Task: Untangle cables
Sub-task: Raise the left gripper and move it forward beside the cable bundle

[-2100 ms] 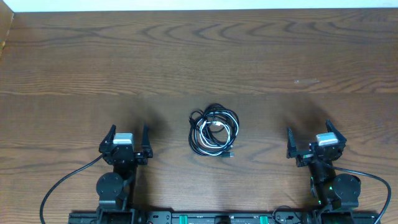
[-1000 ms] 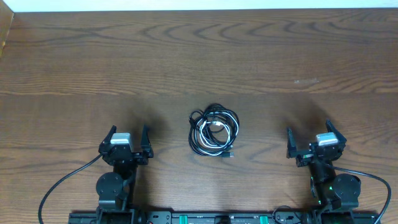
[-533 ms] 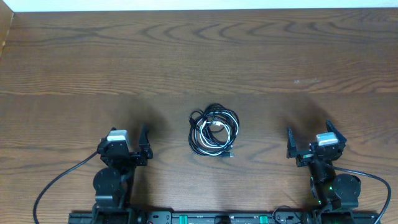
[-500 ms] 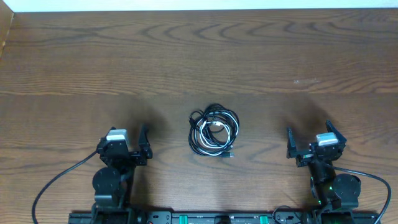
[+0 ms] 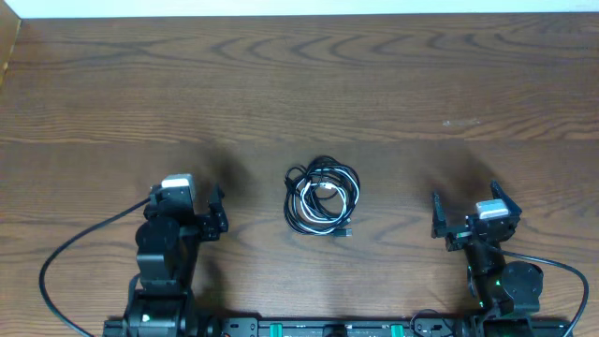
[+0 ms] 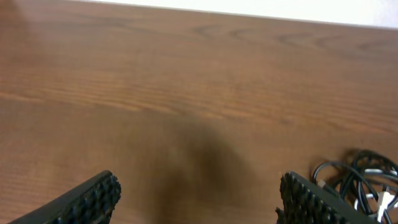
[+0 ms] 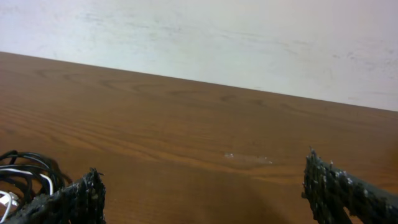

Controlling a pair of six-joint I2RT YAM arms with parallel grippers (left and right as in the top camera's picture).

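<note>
A tangled bundle of cables (image 5: 322, 196) lies flat on the counter (image 5: 299, 84), at the centre of the overhead view and a little below the middle. It is a loose, roundish coil of thin, glossy black cords looped over one another. A thin white cord (image 5: 325, 190) is wound through the inner loops, and a small plug end (image 5: 347, 230) pokes out at the coil's lower right. The counter is brown wood grain with long wavy figuring and a dull sheen.

The left jaws, at the lower left of the overhead view, stand apart with nothing between them, well apart from the coil. In the left wrist view their black pads (image 6: 93, 198), covered in small rubbery studs, sit at the bottom corners with bare wood between them. The cables (image 6: 360, 180) show at the lower right edge.

The right jaws, at the lower right overhead, are spread wide and empty, also well apart from the coil. In the right wrist view their studded pads (image 7: 339, 190) frame the bottom corners. The cables (image 7: 25, 171) lie at the lower left, and a pale wall (image 7: 199, 37) fills the top.
</note>
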